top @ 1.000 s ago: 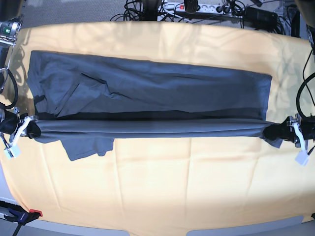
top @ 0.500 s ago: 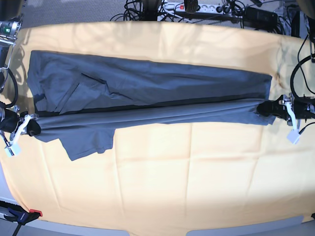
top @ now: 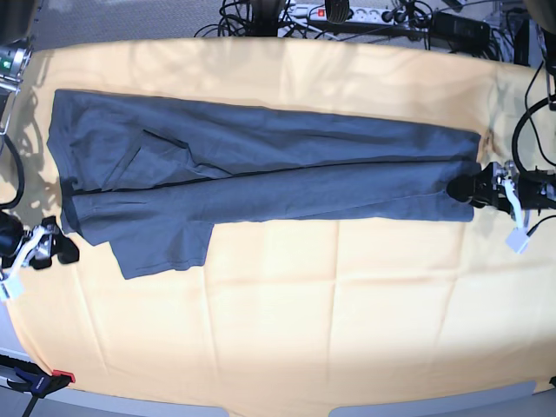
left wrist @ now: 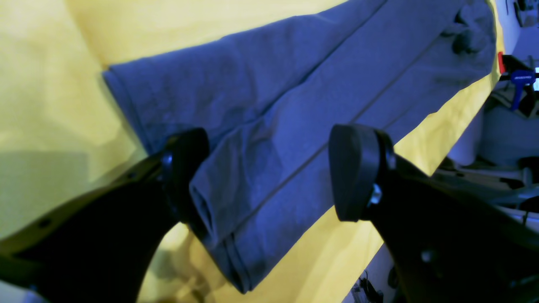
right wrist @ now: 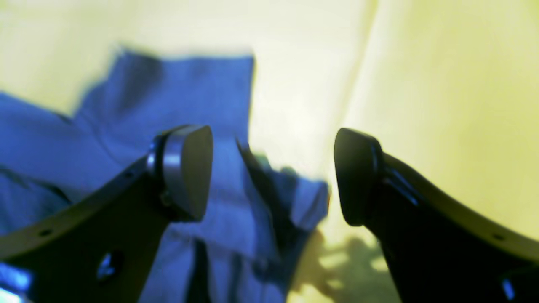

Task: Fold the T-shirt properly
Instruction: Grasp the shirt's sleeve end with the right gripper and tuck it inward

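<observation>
The slate blue-grey T-shirt (top: 261,165) lies flat across the back half of the yellow-orange table cloth, folded lengthwise into a long band. One sleeve (top: 165,248) sticks out toward the front at its left end. My left gripper (top: 462,188) is at the shirt's right end. In the left wrist view it (left wrist: 269,168) is open, with the folded hem (left wrist: 236,181) lying between the jaws. My right gripper (top: 62,249) is just off the shirt's left front corner. In the blurred right wrist view it (right wrist: 271,172) is open and empty above the shirt's edge (right wrist: 126,105).
The table cloth (top: 304,321) covers the whole table. Cables and a power strip (top: 347,13) lie beyond the back edge. A red and blue clamp (top: 39,380) sits at the front left corner, also in the left wrist view (left wrist: 520,78).
Both grippers carried the stretched front edge back over the shirt, laid it down and opened. The right gripper has drawn back off the shirt's left corner.
</observation>
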{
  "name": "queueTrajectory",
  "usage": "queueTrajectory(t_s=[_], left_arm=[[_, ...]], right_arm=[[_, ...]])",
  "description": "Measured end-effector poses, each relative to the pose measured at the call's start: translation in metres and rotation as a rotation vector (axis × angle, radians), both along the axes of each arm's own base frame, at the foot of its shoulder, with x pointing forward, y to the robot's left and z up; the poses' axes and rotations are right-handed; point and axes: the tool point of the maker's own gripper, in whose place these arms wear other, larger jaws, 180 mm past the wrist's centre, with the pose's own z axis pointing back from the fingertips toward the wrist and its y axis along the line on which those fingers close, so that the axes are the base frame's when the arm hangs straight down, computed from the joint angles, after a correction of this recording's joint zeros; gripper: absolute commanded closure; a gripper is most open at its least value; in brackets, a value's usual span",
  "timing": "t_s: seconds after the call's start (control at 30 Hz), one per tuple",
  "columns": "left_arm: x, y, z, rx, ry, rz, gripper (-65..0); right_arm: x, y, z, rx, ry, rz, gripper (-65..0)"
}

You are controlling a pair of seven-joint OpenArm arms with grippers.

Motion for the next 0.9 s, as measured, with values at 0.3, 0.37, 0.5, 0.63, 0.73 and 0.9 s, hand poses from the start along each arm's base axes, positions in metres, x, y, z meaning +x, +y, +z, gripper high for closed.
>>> queueTrajectory(t_s=[0.3,0.37,0.5,0.63,0.73,0.9], left_arm=[[-0.016,-0.002,-0.015,-0.011,0.039,-0.004,-46.3],[-0.016,-0.002,-0.015,-0.012,0.038,-0.004,-46.3],[-0.016,-0.002,-0.015,-0.011,0.038,-0.004,-46.3],[-0.016,-0.002,-0.015,-0.012,0.039,-0.004,-46.3],[-0.016,-0.002,-0.015,-0.011,0.039,-0.004,-46.3],[-0.016,-0.002,-0.015,-0.012,0.038,-0.004,-46.3]], right_arm=[[0.024,0.045,-0.041,-0.010,0.051,-0.098,-46.6],[0.029,0.051,-0.055,0.004,0.056,-0.144,-46.6],[0.030,0.032,-0.084,0.013,0.104,-0.293,-46.6],[0.034,0.036,-0.099,0.121,0.140,-0.292,-46.6],[0.037,0.049,-0.102,0.241,0.149,-0.272,-46.5],[0.026,0.083,-0.096,0.382,0.191,-0.135,-46.5]])
